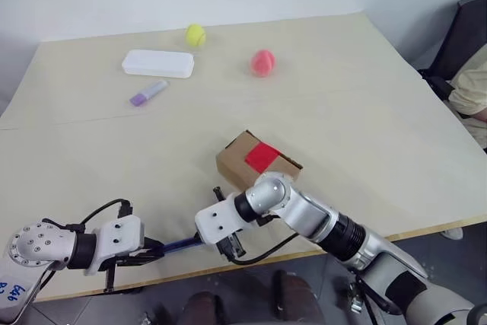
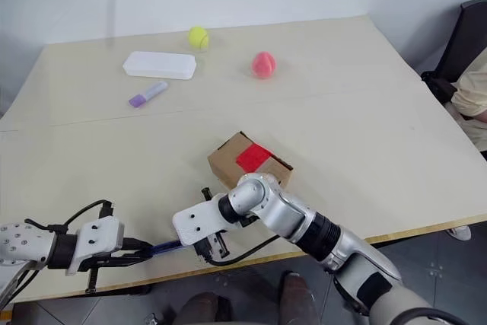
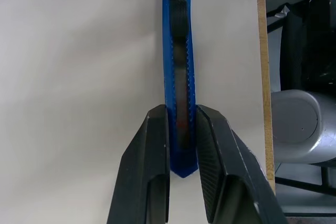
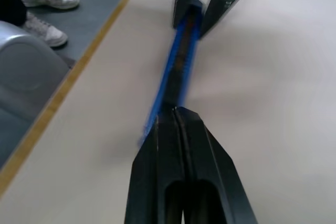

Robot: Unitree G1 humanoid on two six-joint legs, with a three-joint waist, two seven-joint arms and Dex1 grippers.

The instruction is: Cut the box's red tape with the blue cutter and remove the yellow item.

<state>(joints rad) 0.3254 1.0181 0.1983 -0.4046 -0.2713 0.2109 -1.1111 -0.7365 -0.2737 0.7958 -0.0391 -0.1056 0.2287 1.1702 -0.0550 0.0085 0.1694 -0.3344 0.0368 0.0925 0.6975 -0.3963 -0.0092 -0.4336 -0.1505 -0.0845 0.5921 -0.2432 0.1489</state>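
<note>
At the worktop's [image 1: 365, 112] near edge, the left claw [image 3: 181, 129] grips the blue cutter's [image 3: 178, 51] blade end while the right claw [image 4: 176, 116], clenched tight, meets its other end. A mistimed handover could drop the cutter over the edge. Just beyond sits the box [image 1: 236, 157], its red tape [image 1: 262, 157] uncut; the yellow item is presumably inside.

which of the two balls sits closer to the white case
The yellow-green tennis ball, just behind the white case; the pink ball lies farther off to its right.
</note>
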